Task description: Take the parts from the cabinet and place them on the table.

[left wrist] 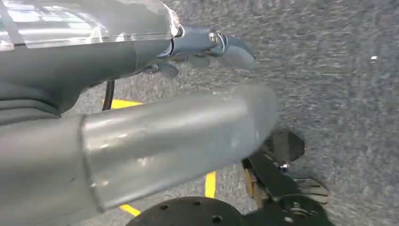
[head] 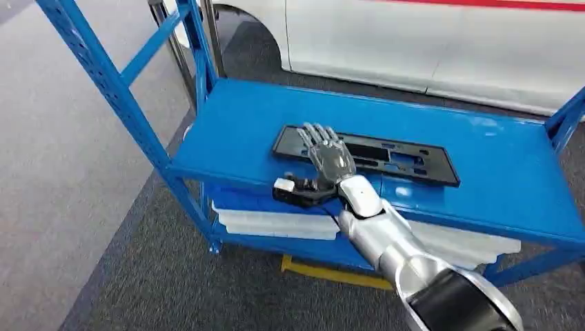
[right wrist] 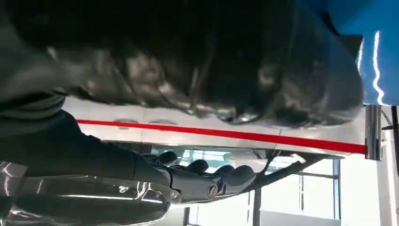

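A flat black rectangular part [head: 407, 160] with cut-outs lies on the top shelf [head: 234, 131] of the blue cabinet. My right hand [head: 330, 155] reaches in from the lower right and lies flat over the part's left end, fingers straight and spread. Its thumb [head: 293, 187] sticks out sideways at the shelf's front edge. The right wrist view shows the same hand [right wrist: 202, 176] with its fingers stretched out and nothing held. My left hand [left wrist: 202, 47] hangs over the grey floor, loosely curved and holding nothing.
White moulded parts [head: 276, 221] fill the lower shelf. Blue uprights [head: 103, 76] frame the cabinet's left side. A white vehicle [head: 428, 41] stands close behind it. A yellow floor line [head: 331, 272] runs under the front edge, on grey carpet [head: 62, 172].
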`<action>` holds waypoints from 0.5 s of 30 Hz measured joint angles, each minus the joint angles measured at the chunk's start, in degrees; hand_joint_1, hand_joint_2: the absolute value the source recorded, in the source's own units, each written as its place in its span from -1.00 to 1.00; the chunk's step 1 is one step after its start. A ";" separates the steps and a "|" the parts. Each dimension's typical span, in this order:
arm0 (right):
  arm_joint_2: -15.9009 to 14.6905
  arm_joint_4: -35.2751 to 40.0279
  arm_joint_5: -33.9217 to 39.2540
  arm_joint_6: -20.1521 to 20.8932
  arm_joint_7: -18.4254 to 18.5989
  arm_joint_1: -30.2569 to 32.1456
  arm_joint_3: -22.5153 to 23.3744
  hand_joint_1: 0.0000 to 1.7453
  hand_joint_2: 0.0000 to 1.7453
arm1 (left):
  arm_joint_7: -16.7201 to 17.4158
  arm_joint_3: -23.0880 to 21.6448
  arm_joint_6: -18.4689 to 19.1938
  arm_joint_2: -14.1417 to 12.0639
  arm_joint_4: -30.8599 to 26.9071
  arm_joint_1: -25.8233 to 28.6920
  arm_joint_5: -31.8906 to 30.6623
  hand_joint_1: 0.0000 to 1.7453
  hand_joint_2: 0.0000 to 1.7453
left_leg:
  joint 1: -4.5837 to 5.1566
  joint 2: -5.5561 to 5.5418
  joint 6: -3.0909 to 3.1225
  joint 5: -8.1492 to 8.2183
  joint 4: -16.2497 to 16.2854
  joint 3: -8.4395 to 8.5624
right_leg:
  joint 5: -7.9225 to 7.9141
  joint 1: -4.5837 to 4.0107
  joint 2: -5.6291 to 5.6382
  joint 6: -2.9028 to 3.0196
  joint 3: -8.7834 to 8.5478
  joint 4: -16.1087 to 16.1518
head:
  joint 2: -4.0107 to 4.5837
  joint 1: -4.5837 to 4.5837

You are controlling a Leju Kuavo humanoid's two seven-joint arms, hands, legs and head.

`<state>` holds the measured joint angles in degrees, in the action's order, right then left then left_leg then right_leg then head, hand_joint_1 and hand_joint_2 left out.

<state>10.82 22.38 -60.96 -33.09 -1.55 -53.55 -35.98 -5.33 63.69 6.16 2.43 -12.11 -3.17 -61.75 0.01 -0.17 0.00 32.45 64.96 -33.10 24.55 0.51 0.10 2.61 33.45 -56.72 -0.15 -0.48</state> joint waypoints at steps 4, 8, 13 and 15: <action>0.04 -0.09 0.00 0.55 0.00 0.58 0.00 -1.00 1.00 | 0.20 0.00 0.04 -0.15 0.00 0.38 0.20 -1.00 -1.00 | -1.49 0.06 -1.81 -1.32 7.68 -7.19 | 1.51 0.55 0.05 -0.75 -1.40 -0.38 | 0.00 -0.02; 0.07 -0.11 0.00 0.88 0.00 0.43 0.00 -1.00 1.00 | 0.20 0.02 0.09 0.07 0.18 0.48 0.35 -1.00 -1.00 | -1.65 -0.01 -3.17 -8.93 -5.72 -2.25 | 3.83 1.07 0.30 -2.79 -2.25 -2.05 | 0.00 -0.13; 0.09 0.02 -0.04 0.99 0.02 0.43 0.00 -1.00 1.00 | 0.28 0.02 0.09 -0.11 0.15 0.43 0.35 -1.00 -1.00 | -1.83 -0.11 0.08 -7.91 -6.43 -1.87 | 4.86 1.27 0.16 -4.09 -2.48 -2.42 | 0.00 -0.02; 0.09 0.00 -0.02 1.03 0.11 0.12 0.00 -1.00 1.00 | 0.28 0.04 0.09 -0.11 0.15 0.34 0.37 -1.00 -1.00 | -1.53 -0.06 0.83 -7.63 -6.46 -1.61 | 8.05 1.16 0.06 -3.86 1.37 -9.52 | 0.00 -0.02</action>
<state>10.91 22.38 -60.98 -32.06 -1.44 -53.43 -35.98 -5.05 63.73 6.25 2.32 -11.96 -2.83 -61.37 -1.53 -0.23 0.83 24.83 58.49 -34.72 32.59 1.67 0.16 -1.25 34.82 -66.24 -0.15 -0.50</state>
